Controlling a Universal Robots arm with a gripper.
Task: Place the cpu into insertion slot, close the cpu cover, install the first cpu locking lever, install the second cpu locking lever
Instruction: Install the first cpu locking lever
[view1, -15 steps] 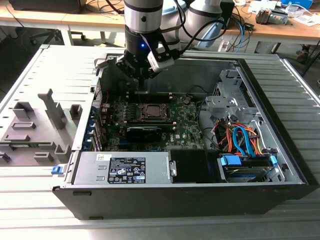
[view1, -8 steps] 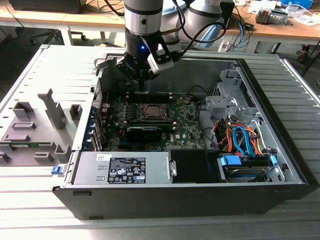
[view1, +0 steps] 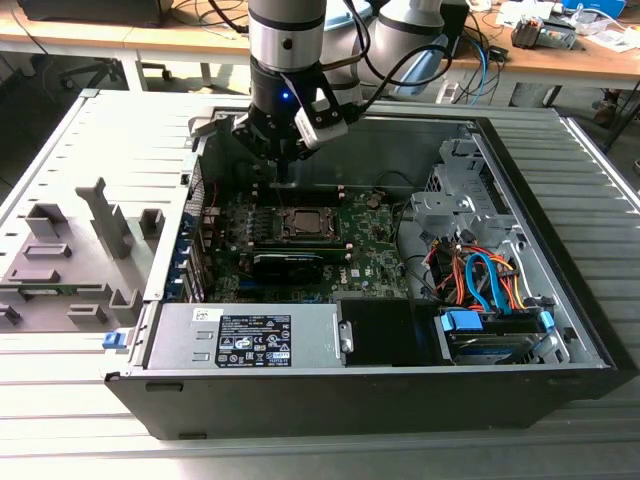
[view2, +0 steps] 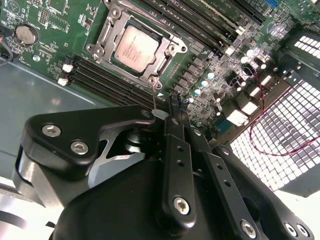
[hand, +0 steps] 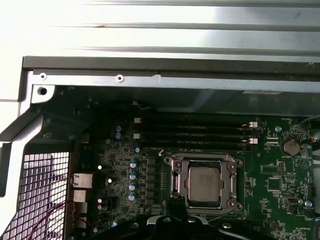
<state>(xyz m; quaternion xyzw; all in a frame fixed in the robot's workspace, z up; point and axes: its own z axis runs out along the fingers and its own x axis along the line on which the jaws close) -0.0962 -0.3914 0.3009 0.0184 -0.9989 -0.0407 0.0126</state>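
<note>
Nearest in the second wrist view is the black gripper (view2: 172, 107), its slim fingers (view2: 176, 131) pressed together with nothing between them, the tips pointing down toward the green circuit board (view2: 45, 30). Just past the tips lies the chip (view2: 136, 47), silvery-grey and flat, seated in the socket (view2: 107, 35) with the metal cover frame (view2: 169, 52) lying down around it, so that the chip shows through the frame's square window. A thin locking lever (view2: 152, 97) runs from the socket corner toward the gripper; whether the fingertips touch it cannot be told.

In the first wrist view the chip (hand: 204, 184) sits in the same frame (hand: 175, 175), bordered by long black memory slots (hand: 192, 136) on one side and a coin battery (hand: 290, 146) farther off.

In the exterior view the arm (view1: 287, 50) stands over the open computer case (view1: 560, 330), the gripper (view1: 284, 178) hanging just above the board, beside the socket (view1: 304, 222). Toward the exterior view's right are coloured cables (view1: 485, 280); on the exterior view's left a grey fixture (view1: 70, 250) rests on the table.
</note>
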